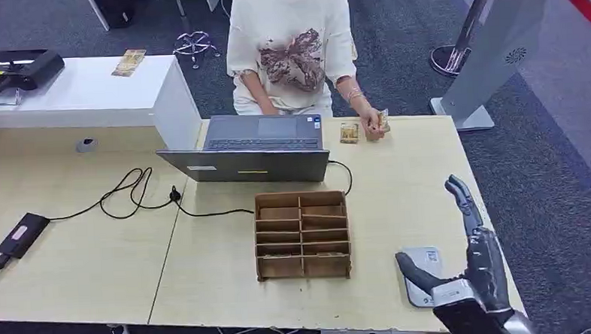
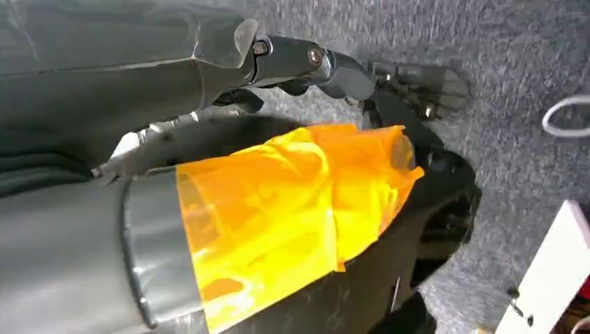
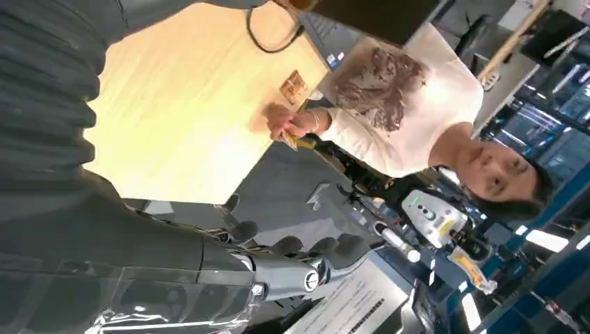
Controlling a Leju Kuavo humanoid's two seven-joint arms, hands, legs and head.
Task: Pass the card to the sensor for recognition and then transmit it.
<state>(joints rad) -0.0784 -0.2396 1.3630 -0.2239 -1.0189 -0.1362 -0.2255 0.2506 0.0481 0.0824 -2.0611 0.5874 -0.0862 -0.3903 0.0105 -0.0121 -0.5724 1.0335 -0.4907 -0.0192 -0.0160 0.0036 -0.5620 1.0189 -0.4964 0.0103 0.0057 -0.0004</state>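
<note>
A: Nearest item, table front edge?
B: Right hand (image 1: 474, 268), raised at front right corner, fingers apart and pointing up/away, thumb out to the side, holding nothing. Just beside it, flat on the table (image 1: 86, 259): grey sensor (image 1: 421, 274), partly hidden by the thumb.
A: Left hand?
B: Left hand (image 2: 389, 76) hangs over grey carpet, fingers open, nothing in them. Yellow tape (image 2: 292, 209) wraps a dark part next to it.
A: Mid-table?
B: Wooden organizer (image 1: 302, 235), two columns of slots. Behind it an open laptop (image 1: 258, 146), w/ black cable (image 1: 139, 193) running left to a black adapter (image 1: 22, 235).
A: Cards?
B: Far edge, right of laptop. One card (image 1: 349, 132) sits on the table, roughly square-on; long axis can't tell. A second card (image 1: 382, 120) is pinched in the person's hand (image 1: 371, 125), just beside the first, tilted; direction too small to read.
A: Beyond?
B: Person in white printed top (image 1: 291, 43) seated at far side.
</note>
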